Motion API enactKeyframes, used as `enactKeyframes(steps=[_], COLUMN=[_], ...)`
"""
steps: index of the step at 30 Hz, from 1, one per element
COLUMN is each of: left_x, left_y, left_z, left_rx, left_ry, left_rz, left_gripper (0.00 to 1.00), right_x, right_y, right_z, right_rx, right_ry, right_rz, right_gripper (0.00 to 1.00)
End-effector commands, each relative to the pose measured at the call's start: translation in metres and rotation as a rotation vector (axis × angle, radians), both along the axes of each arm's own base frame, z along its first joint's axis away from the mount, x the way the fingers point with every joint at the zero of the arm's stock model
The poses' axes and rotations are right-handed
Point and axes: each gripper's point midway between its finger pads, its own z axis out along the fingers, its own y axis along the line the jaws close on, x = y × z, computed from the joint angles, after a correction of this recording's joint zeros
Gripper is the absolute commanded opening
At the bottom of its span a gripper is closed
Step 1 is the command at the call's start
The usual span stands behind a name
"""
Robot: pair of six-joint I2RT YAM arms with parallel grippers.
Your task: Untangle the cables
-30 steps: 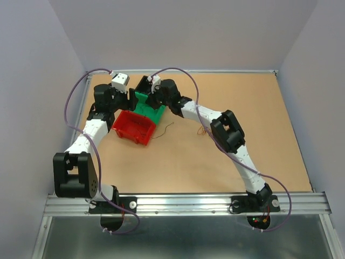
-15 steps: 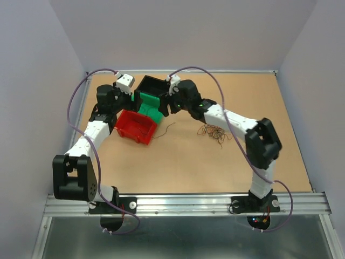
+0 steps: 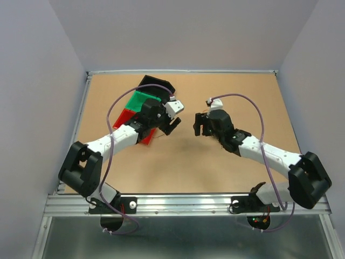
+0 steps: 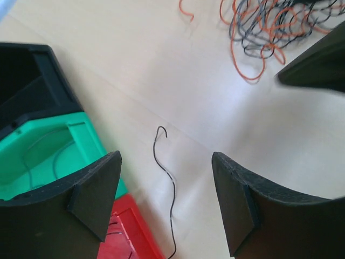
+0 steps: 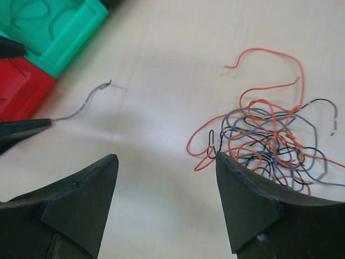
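The cables [image 5: 275, 141] lie as a loose tangle of orange, grey and black wires on the table, just right of my right gripper [image 5: 166, 162], whose right finger [image 5: 253, 210] overlaps the tangle's edge. That gripper is open and holds nothing. The tangle also shows at the top right of the left wrist view [image 4: 269, 27]; in the top view my right arm hides it. One thin black wire [image 4: 170, 186] lies apart, running between the fingers of my open, empty left gripper [image 4: 165, 172]. In the top view the left gripper [image 3: 170, 127] and right gripper [image 3: 198, 125] face each other mid-table.
Three bins stand together at the back left: black [image 3: 156, 85], green [image 3: 141, 100], red [image 3: 125, 117]. The green bin [image 4: 48, 156] has thin wires inside, and so does the red bin [image 4: 126, 237]. The right gripper's finger [image 4: 318, 65] reaches in beside the tangle.
Both arms have swung from the bins at the back to the middle of the table. The right gripper has opened. The tangle, uncovered half a second ago, is under the right arm.
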Motion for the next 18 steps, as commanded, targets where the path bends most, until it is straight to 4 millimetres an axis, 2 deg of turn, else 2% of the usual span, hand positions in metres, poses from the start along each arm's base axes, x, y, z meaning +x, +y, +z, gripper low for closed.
enactKeyframes(steps=[1,3,4,5,8,12,15,16,18], left_x=[0.025,0.032,0.038,0.039,0.053,0.062,0.063,0.063,0.065], left_y=[0.011,0.006,0.003,0.0,-0.004,-0.01,-0.018,-0.019,-0.021], left_z=[-0.02,-0.034,-0.032,-0.048,-0.064,-0.078,-0.085,-0.085,-0.086], left_rx=[0.087,0.105,0.101,0.125,0.154,0.17,0.176,0.174,0.168], left_ry=[-0.001,0.027,0.027,0.062,0.092,0.123,0.159,0.164,0.172], left_rz=[0.099,0.101,0.105,0.103,0.131,0.138,0.118,0.114,0.117], left_gripper=[0.8,0.8,0.8,0.8,0.8,0.76,0.63,0.52,0.47], right_x=[0.001,-0.009,-0.011,-0.017,-0.024,-0.033,-0.035,-0.035,-0.036], right_y=[-0.019,-0.025,-0.028,-0.032,-0.039,-0.042,-0.043,-0.044,-0.042], right_z=[0.062,0.07,0.073,0.079,0.087,0.096,0.101,0.1,0.1], right_rx=[0.153,0.187,0.197,0.217,0.241,0.272,0.283,0.282,0.284], right_ry=[-0.168,-0.19,-0.199,-0.216,-0.24,-0.265,-0.275,-0.275,-0.271], right_rz=[-0.109,-0.109,-0.114,-0.115,-0.12,-0.102,-0.101,-0.102,-0.092], right_gripper=[0.78,0.78,0.79,0.79,0.8,0.81,0.8,0.8,0.8])
